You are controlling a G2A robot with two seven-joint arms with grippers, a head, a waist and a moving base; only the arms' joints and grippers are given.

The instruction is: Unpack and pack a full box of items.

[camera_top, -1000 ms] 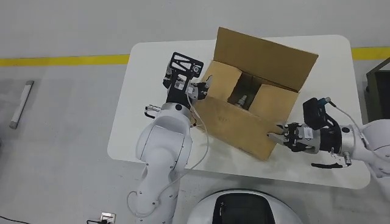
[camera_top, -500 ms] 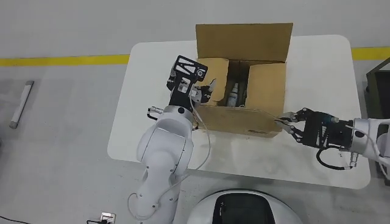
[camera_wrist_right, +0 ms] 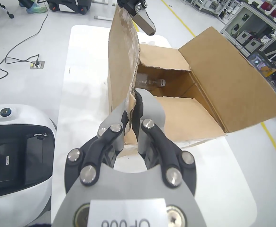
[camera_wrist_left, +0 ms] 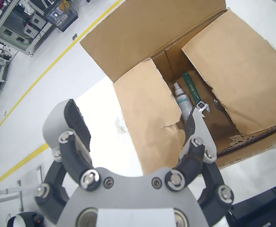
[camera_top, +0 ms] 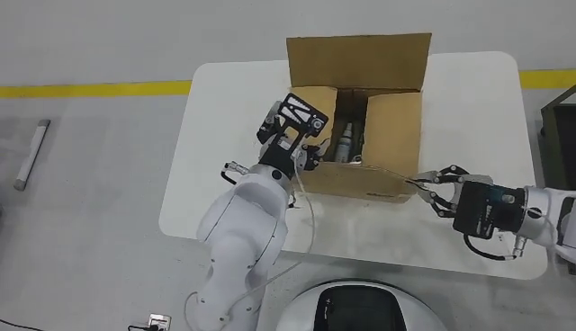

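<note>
Box (camera_top: 355, 183) has swung round on the table (camera_top: 225, 169) in the last second. It lay skewed with one corner toward me. Now it sits square to the table's edge, toward the far side, with its back flap standing up. I take that for a straightening pull, so unpacking proper has not begun and the goods are all inside yet.

My left gripper (camera_wrist_left: 132, 109) has shifted a little over the left flap (camera_wrist_left: 147, 124), toward the opening. The fingers are spread wide and grip nothing: one hangs outside the flap, the other over the opening. That wrist is tipped down, looking into the box. I judge it is placed either to fold this flap back or to dip in.

In the gap between the side flaps a spray bottle (camera_wrist_left: 183, 99) and a wrench (camera_wrist_left: 194, 90) lie side by side on the box floor. The right flap (camera_wrist_left: 235, 76) is folded in and covers the rest on that side. From my right wrist I also see a clear bottle (camera_wrist_right: 149, 82) lying on its side inside.

My right gripper (camera_wrist_right: 133, 102) is pinched tight on the torn right end of the front flap (camera_wrist_right: 121, 60) and has kept that hold through the turn. The arm lies low across the near right of the table, with the gripper pointing left at the box's corner.
</note>
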